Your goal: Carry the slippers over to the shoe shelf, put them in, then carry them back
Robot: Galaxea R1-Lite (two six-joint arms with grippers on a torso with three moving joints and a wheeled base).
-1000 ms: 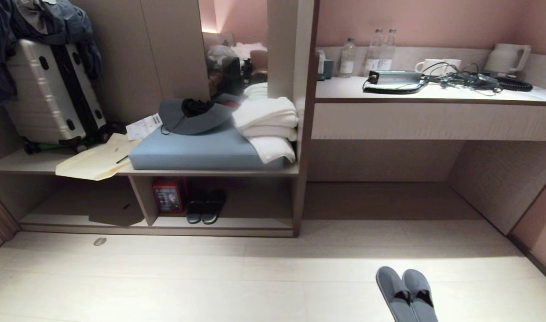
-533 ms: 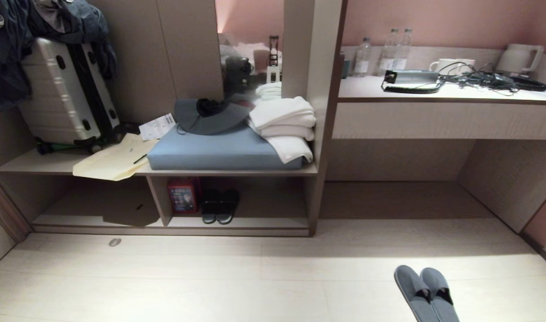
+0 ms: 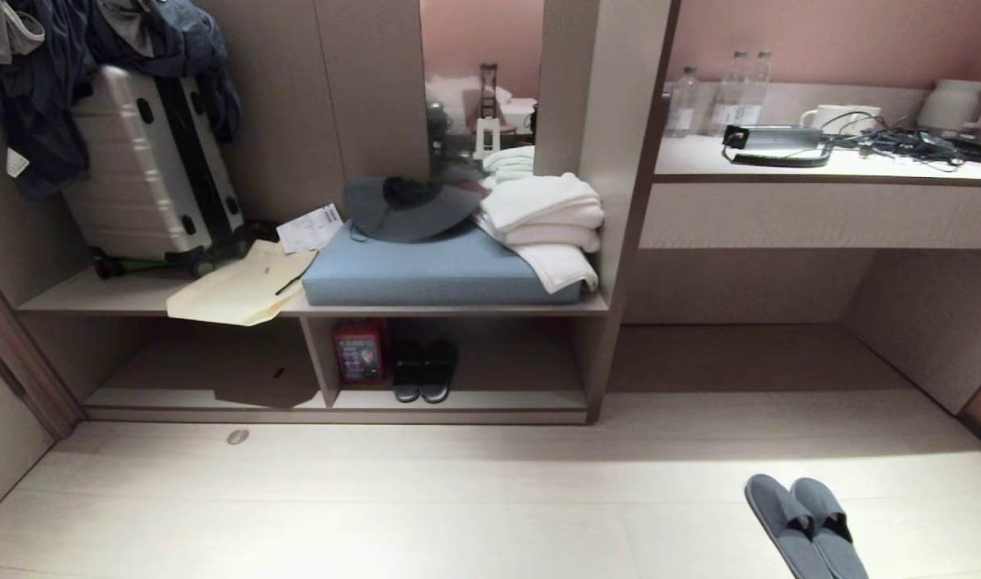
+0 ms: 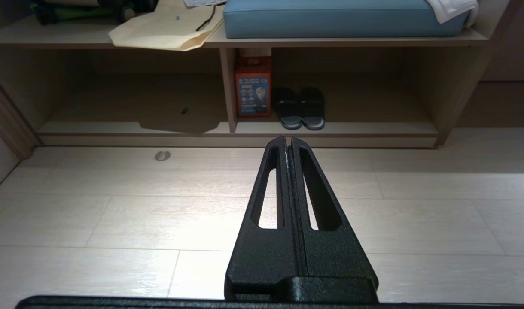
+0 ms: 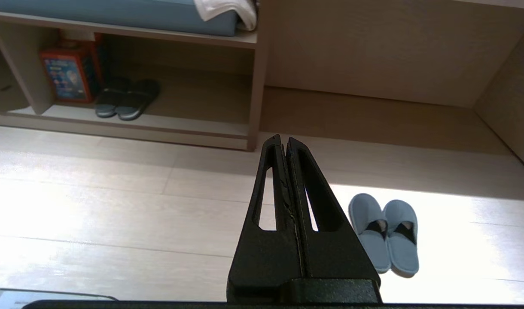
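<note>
While nothing is held: both pincers stay empty
Slippers (image 3: 806, 527): side by side on floor, well apart from shoe shelf (image 3: 458, 309)
Left gripper (image 4: 287, 143): closed
Right gripper (image 5: 283, 143): closed
Advice: robot should face the pair squarely, open before descending

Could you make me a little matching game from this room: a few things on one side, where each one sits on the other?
Things:
1. slippers
2. dark shoes
3. towels
4. bottles

Places:
A. on the blue cushion
B. on the desk
C. on the open floor
D. inside the shoe shelf

Pairs: 1-C, 2-D, 3-A, 4-B
</note>
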